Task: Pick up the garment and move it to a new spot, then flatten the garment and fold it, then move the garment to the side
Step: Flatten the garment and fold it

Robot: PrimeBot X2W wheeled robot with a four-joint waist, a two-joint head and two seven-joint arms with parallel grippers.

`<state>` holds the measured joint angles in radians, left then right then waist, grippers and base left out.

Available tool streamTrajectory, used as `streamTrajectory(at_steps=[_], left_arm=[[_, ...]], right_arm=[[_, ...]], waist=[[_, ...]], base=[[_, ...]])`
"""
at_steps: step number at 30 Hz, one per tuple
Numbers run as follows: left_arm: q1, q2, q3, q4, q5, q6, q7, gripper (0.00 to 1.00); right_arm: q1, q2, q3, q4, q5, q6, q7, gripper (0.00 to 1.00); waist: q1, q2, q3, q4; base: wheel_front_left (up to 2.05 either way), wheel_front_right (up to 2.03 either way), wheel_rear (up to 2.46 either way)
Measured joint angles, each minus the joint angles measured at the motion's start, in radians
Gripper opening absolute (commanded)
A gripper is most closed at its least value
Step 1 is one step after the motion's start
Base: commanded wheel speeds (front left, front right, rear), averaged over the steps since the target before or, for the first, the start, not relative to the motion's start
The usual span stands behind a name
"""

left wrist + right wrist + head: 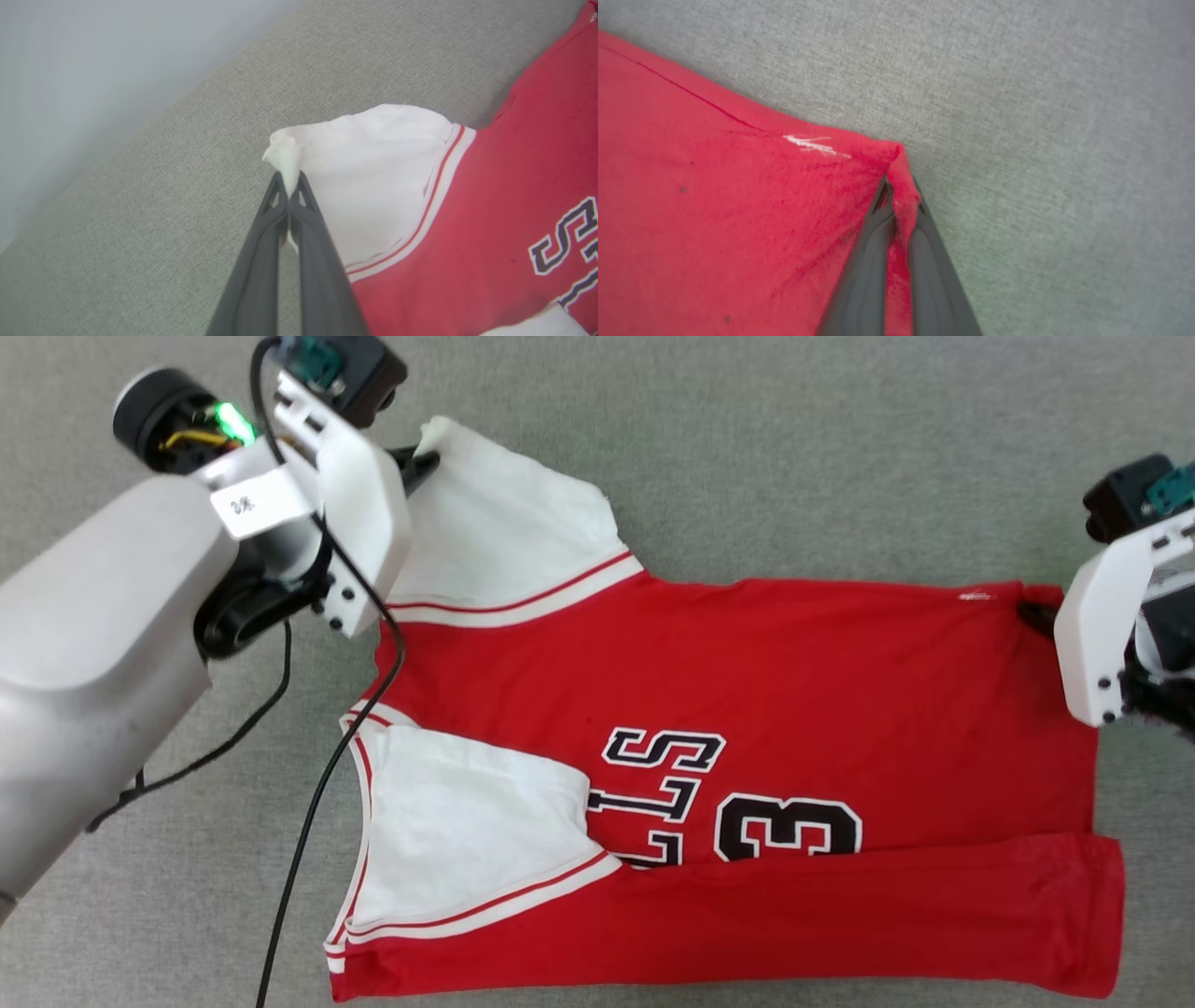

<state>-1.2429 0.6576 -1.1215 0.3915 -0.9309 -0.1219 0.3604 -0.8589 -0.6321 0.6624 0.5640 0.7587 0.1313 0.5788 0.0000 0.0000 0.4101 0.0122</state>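
1 garment (pixel 747 672), L pincer (pixel 289 181), R pincer (pixel 901 189)

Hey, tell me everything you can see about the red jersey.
The garment is a red jersey-style T-shirt of soft knit, with white short sleeves, red-white striped trim, black white-outlined lettering and a 3. It lies spread on the grey fabric surface, neck toward the robot's left, its near side folded over the front, hiding part of the print. The left gripper pinches the far sleeve's tip; the right gripper pinches the far hem corner.
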Motion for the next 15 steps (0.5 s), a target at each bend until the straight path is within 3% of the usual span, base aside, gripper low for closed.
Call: streamTrajectory(at_steps=[6,15], left_arm=[[0.106,0.049,-0.004,-0.046,-0.016,0.031,-0.049,0.0],[0.286,0.147,-0.016,-0.198,-0.053,0.124,-0.101,0.0]], right_arm=[[0.039,-0.038,0.063,-0.023,0.04,0.0,-0.135,0.0],[0.143,-0.079,0.118,-0.078,0.078,0.0,-0.279,0.0]], waist=[[0.0,0.0,-0.074,-0.011],[0.0,0.0,-0.178,-0.011]], base=[[0.0,0.0,0.0],[0.0,0.0,0.0]])
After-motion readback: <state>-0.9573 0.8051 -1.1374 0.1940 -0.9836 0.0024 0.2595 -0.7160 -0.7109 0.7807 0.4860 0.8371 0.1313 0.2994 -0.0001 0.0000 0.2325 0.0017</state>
